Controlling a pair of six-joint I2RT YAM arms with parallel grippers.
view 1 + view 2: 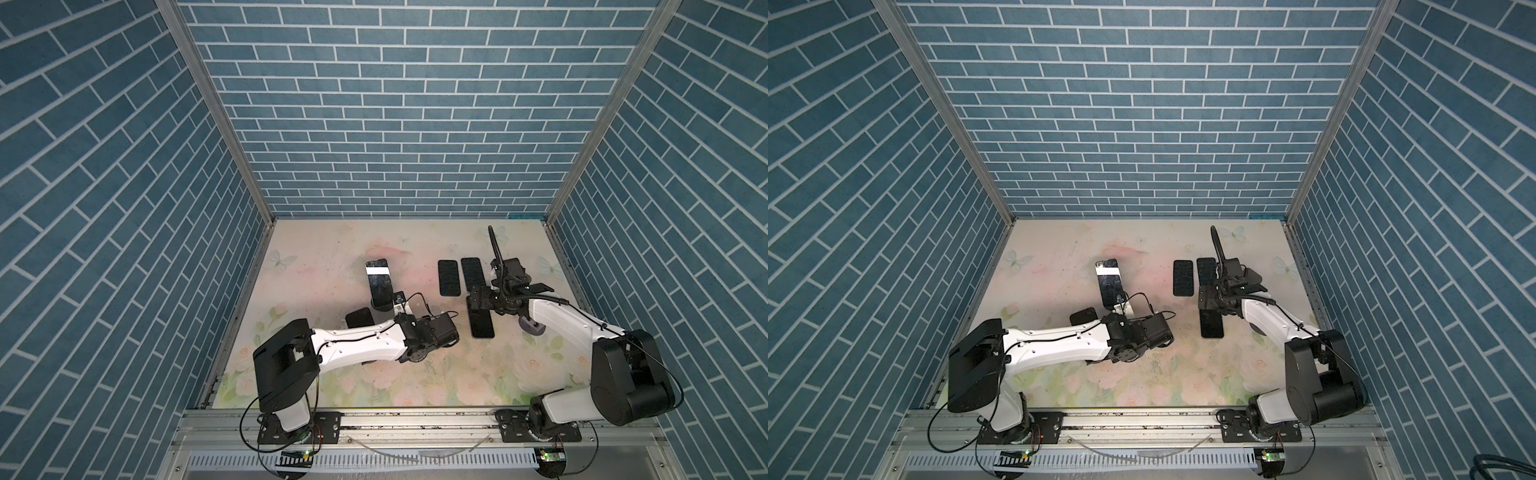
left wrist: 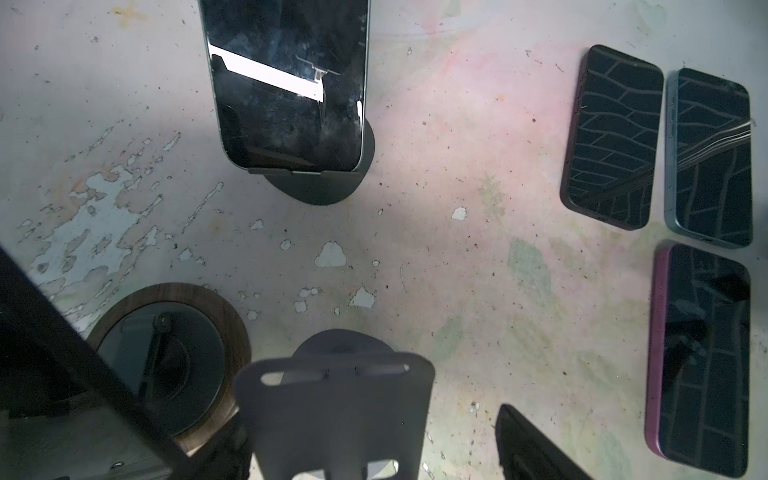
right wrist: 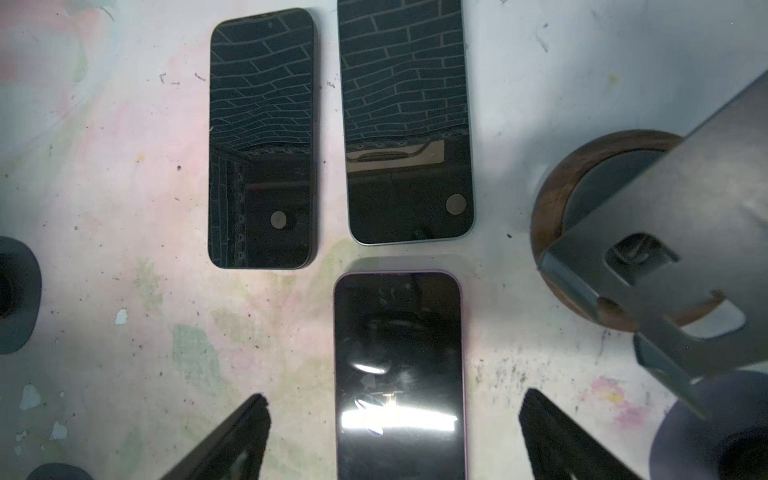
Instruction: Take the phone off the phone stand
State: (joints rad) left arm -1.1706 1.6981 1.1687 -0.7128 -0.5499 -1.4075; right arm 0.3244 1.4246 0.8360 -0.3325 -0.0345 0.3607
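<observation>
Blue brick-patterned walls (image 1: 395,104) box in a flowered tabletop (image 1: 324,257) where two white-and-black arms work among a scatter of handsets. One phone (image 1: 379,286) leans tilted on its phone stand (image 2: 324,187), screen up, lower edge seated in the stand's lip. From where I stand, the job looks partly done, with this phone still left to lift.

To the right of that stand and well apart from it, three handsets lie flat on the table. A black phone (image 3: 261,141) and a blue-rimmed phone (image 3: 407,124) sit side by side, and a purple phone (image 3: 399,353) lies nearer the robot.

An empty cradle (image 2: 332,415) stands just on the robot's side of the occupied stand.

The right gripper (image 3: 395,397) hovers over the purple phone, far from the stand, jaws spread wide to either side of it and gripping nothing. The left gripper (image 1: 402,304) hangs close beside the stand with its jaws apart and no phone in them. The empty cradle shows between them, and whether they touch it I cannot tell.
</observation>
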